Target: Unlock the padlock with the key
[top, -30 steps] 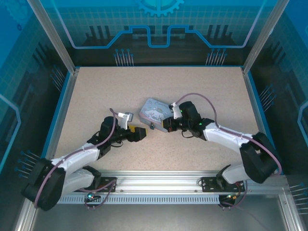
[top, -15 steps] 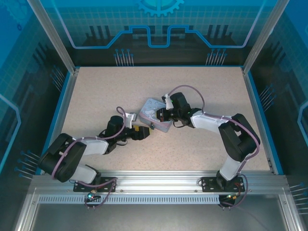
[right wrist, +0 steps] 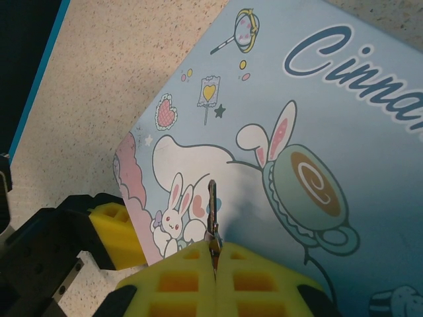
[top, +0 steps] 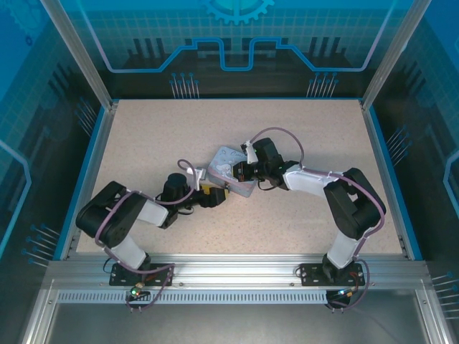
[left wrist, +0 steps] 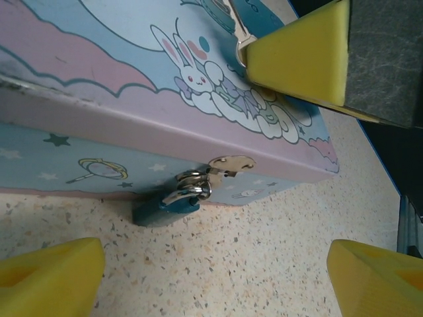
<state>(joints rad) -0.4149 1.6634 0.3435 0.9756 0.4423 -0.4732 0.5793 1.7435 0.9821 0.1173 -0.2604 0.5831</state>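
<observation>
Since the earlier frames, the left gripper (top: 213, 198) has closed in on the near corner of the tin (left wrist: 86, 125). Its jaws stand spread wide and empty, facing the padlock (left wrist: 166, 209). The padlock hangs from the hasp (left wrist: 231, 163), its body on the table (left wrist: 264, 257). The right gripper (right wrist: 215, 256), pressed together, pinches the key (right wrist: 212, 211) over the lid (right wrist: 317, 119). The key appears to be close to the lid, but contact cannot be confirmed.

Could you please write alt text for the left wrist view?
A small blue padlock is hooked by its silver shackle to the hasp of a pastel bunny-print tin on the speckled table. The left gripper's yellow fingers stand open in the lower corners; the right gripper's yellow finger juts over the lid, top right.
</observation>
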